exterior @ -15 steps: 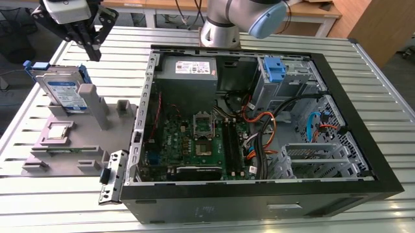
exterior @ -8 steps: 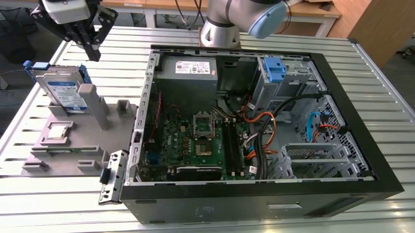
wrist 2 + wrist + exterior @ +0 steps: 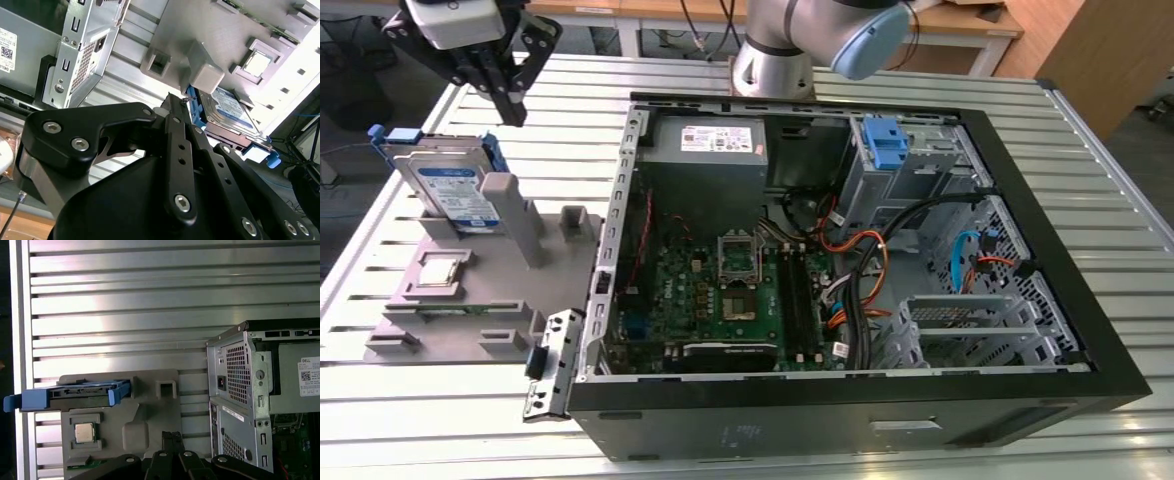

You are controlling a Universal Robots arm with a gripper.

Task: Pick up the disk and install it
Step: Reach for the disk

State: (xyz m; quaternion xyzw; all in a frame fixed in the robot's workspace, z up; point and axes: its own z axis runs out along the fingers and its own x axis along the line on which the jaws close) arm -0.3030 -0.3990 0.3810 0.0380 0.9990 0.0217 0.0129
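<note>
Disk (image 3: 450, 186) in its blue carrier, on edge and tilted, in a slot of the grey fixture (image 3: 480, 290). Fixture flat on the slatted metal table (image 3: 440, 420), just beside the open computer case (image 3: 854, 410), on the exterior view's left of it. Above the disk and clear of it: gripper (image 3: 515, 112), fingertips drawn together, nothing between them.

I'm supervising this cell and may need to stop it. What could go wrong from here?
The gripper hangs near the disk with jaws shut; brought onto it like this, it might strike the blue carrier, not straddle it.
The disk stands on edge in the grey fixture, so a nudge might tip it.
Loose cables near the drive bay could snag it.
</note>
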